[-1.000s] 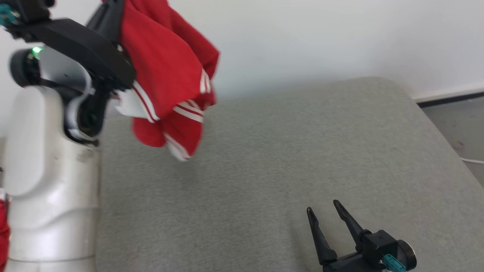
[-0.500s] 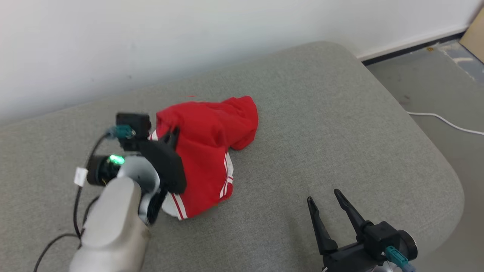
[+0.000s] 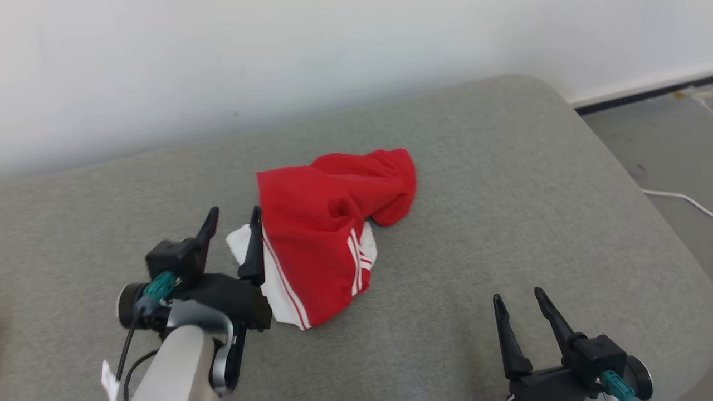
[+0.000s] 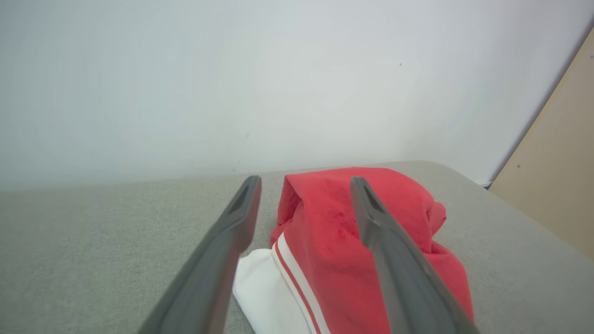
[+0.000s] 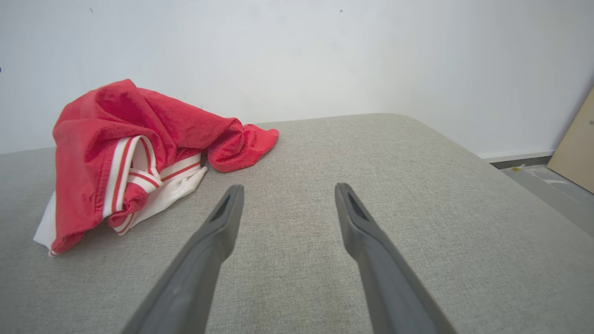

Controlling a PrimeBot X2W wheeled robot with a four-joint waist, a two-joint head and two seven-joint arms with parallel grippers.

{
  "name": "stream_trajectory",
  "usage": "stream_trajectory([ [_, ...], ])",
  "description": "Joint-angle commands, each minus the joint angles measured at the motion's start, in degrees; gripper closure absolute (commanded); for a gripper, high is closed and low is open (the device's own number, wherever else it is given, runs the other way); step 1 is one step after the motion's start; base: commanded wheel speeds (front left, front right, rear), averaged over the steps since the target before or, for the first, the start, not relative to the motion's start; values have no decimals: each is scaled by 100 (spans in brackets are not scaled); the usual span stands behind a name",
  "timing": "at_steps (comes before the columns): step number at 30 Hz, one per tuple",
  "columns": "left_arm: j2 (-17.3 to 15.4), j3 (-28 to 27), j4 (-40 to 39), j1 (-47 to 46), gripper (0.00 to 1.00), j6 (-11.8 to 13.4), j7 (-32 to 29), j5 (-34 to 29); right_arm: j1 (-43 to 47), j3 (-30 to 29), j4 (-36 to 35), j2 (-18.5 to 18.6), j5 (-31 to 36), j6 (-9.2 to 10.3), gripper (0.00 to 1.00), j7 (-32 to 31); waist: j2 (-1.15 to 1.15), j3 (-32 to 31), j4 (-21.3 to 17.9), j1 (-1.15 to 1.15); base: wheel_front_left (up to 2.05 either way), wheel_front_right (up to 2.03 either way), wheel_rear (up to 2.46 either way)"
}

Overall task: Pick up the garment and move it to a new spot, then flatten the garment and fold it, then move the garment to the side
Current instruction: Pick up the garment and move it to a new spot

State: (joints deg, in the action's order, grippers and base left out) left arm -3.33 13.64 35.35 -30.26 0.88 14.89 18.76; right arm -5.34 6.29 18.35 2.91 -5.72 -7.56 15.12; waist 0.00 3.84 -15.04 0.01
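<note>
The left gripper [image 3: 234, 216] is hovering wide open and empty just beside the crumpled red cloth garment with white stripes [image 3: 328, 217], which is lying near the middle of the grey fabric pad [image 3: 501, 167]. The right gripper [image 3: 518, 298], second of two, is gaping empty, well apart from it. Flattening looks to be the step now starting, calling for both grippers to be pinching opposite edges and spreading them.

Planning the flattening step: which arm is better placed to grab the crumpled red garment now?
Left. The left tool is open at the edge of the garment; the right tool is well apart from it.
</note>
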Motion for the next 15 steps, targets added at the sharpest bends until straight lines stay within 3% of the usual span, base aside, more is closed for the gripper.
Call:
stream_trajectory([
  [1,-11,-113,-306,281,0,66,28,-41,113,-57,-14,-3,50,14,0,4,0,-416,494,-1,0,0,0],
  [7,-62,-707,-1696,1529,0,186,26,-323,281,-218,-33,-3,105,14,0,5,0,-636,841,-1,0,0,0],
  [15,-51,-1177,-2432,2768,0,13,28,-784,477,-290,53,-2,74,14,0,4,0,-812,1144,-1,0,0,0],
])
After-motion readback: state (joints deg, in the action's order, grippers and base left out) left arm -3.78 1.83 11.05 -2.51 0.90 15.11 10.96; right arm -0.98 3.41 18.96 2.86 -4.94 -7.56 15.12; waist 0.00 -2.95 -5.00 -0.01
